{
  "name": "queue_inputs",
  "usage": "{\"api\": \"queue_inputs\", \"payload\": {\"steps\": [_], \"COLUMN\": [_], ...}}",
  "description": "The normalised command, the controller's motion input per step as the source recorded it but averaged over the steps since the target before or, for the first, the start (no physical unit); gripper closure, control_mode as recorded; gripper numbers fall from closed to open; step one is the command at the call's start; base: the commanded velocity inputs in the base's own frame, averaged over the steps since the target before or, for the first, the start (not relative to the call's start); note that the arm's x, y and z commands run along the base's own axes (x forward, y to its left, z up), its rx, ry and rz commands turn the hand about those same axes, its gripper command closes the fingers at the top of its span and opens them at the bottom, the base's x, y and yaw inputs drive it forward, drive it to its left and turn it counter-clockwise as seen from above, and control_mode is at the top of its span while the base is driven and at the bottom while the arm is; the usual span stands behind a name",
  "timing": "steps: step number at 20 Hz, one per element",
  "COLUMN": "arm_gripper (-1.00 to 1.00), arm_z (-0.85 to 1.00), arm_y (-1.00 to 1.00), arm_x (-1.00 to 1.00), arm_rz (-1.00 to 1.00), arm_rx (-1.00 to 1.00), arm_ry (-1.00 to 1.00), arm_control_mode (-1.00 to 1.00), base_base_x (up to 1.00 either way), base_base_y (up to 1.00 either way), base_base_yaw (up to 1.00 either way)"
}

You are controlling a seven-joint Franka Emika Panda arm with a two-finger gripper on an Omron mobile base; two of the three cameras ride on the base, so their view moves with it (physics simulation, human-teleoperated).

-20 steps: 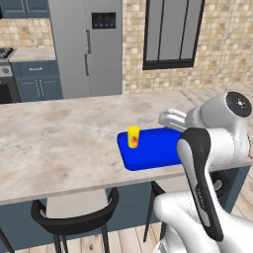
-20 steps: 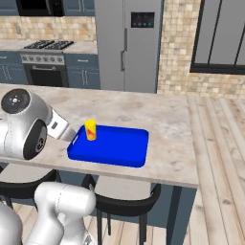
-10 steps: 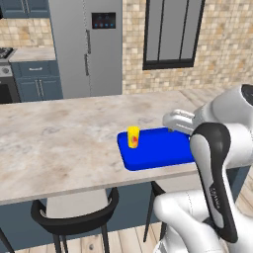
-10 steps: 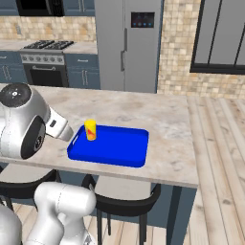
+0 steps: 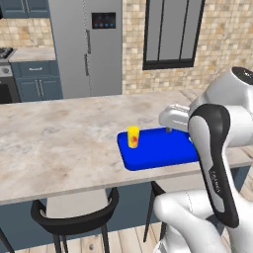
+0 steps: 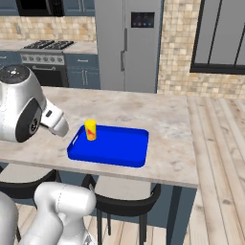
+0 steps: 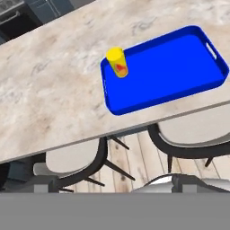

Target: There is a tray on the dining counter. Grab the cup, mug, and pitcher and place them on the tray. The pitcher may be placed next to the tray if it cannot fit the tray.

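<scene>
The tray [image 5: 163, 153] is showing a uniform bright blue, rim and floor alike. The cup [image 5: 133, 137] is showing yellow, with a red-orange mark on its side. The dining counter [image 5: 64, 143] is presenting a pale beige top with a marbled, mottled pattern. The stools [image 5: 74, 212] are showing black frames with grey seats. The refrigerator [image 5: 86, 47] is appearing plain grey. The wall [image 5: 217, 39] is displaying small tan stone tiling. The cabinets [image 5: 37, 81] are showing dark blue-grey.

Home kitchen, steel fridge [image 6: 125, 45], stove [image 6: 45, 60], stone dining counter [image 5: 59, 143], stools [image 5: 74, 217]
</scene>
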Motion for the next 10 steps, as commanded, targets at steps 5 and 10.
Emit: {"api": "queue_inputs", "payload": {"steps": [5, 10], "arm_gripper": [-1.00, -1.00], "arm_z": [0.00, 0.02], "arm_y": [0.23, 0.02], "arm_x": [-0.25, -0.17], "arm_rz": [0.00, 0.00], "arm_rx": [-0.18, -0.15], "arm_ry": [0.02, 0.00], "arm_control_mode": [-1.00, -1.00], "base_base_x": [0.00, 0.00], "base_base_y": [0.00, 0.00], "base_base_yaw": [0.00, 0.00]}}
